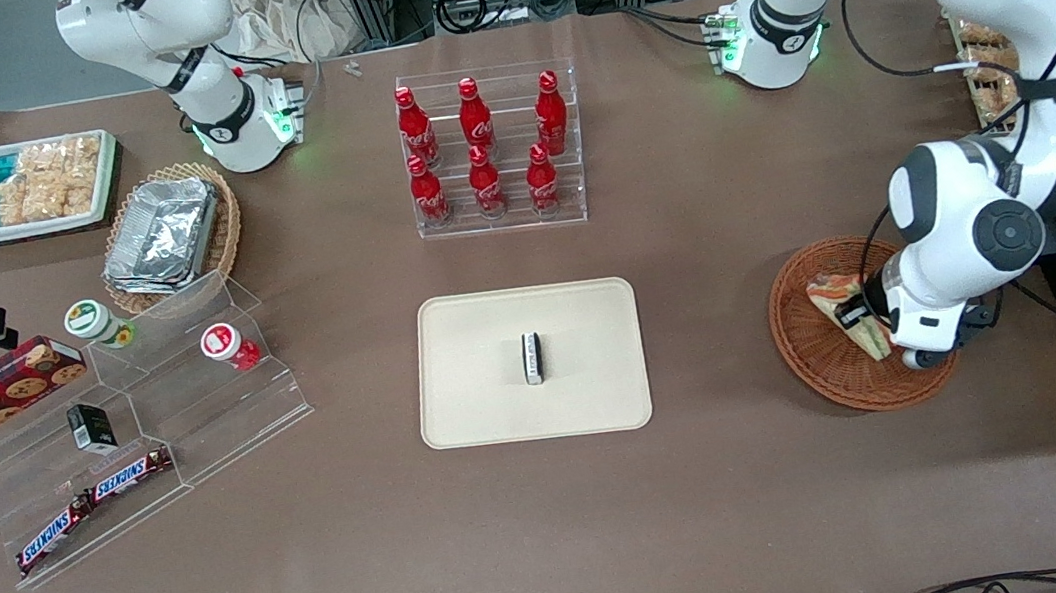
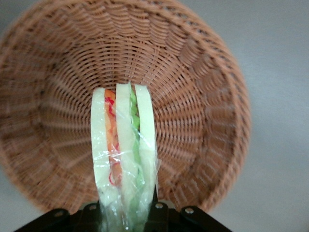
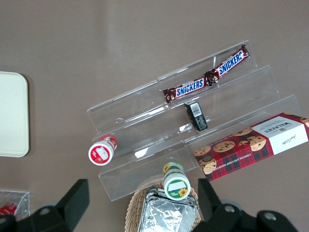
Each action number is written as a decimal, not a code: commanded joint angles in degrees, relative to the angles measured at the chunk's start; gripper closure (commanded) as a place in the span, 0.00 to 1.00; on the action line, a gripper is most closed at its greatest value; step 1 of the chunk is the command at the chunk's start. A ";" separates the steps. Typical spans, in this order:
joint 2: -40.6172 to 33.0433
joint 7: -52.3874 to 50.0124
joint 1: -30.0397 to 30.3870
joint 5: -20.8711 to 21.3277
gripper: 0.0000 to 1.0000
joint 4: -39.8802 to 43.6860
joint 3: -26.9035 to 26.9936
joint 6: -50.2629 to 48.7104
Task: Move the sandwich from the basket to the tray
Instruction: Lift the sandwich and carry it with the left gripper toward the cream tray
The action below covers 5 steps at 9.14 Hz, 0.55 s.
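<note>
A brown counter [image 1: 560, 554] carried everything. Toward the parked arm's end stood a clear stepped stand [image 1: 200, 417] with snacks. At mid-counter lay the tray [image 1: 463, 345], with one small dark-and-white item [image 1: 532, 357] on its middle. A rack of red bottles [image 1: 490, 150] stood farther from the front camera than the tray.

Toward the working arm's end sat the basket [image 1: 814, 367]. Over it, the left arm's jaws pinched the wrapped sandwich [image 1: 835, 297] around its middle. Its long axis ran straight through the jaws across the basket's weave, with the bread slices on edge. Whether it had cleared the basket floor could not be told.

The tray lay sideways from the basket, toward the parked arm's end and about as near the camera. The carry would probably be a lift and a level sweep, set down on bare tray beside the small item.
</note>
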 commanded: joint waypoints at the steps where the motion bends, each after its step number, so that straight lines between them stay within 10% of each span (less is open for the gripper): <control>1: -3.15 -1.51 -0.28 0.30 1.00 11.40 -2.08 -17.29; 5: -4.74 -0.46 -0.45 -2.61 1.00 25.35 -6.89 -30.73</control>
